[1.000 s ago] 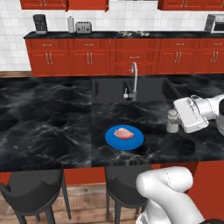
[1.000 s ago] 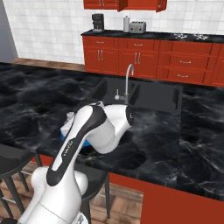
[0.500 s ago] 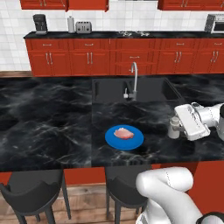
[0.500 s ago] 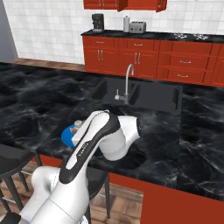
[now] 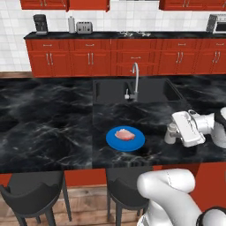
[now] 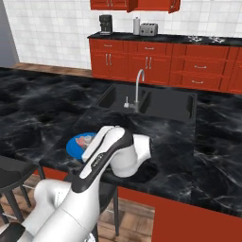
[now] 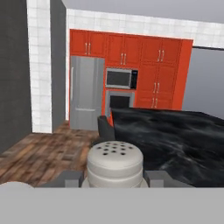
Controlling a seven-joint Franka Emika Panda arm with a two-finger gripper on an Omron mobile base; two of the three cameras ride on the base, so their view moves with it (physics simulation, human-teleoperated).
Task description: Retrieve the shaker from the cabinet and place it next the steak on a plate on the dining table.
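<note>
Kitchen, black marble dining table [image 5: 53,128] with red sides; sink [image 5: 132,90] and faucet [image 5: 134,79] set in its top. Landmark for everything below: the blue plate [image 5: 126,139].

Plate sits near the table's front edge, in front of the sink. Steak [image 5: 125,134] lies flat on it, roughly centred, so there's bare rim all round.

My gripper [image 5: 176,132] is over the table on the right of the plate, reaching sideways, wrist pointing back toward it. Fingers are clamped on the shaker [image 5: 171,133], jaws narrow around its body. In the hand view the shaker's holed cap [image 7: 114,159] sits right between my fingertips, so the grip looks centred.

Shaker is upright, long axis vertical, apart from the plate with bare marble between them. Can't tell from these views whether its base is on the table or just above it.

Key relation: plate and steak lie to the left of the shaker, along the table's front edge, same direction the gripper is facing. My guess is the remaining move is a short sideways shift toward the plate, keep it vertical, set down just beside the rim, then open. Risk: nudging the plate or tipping the shaker on release.
</note>
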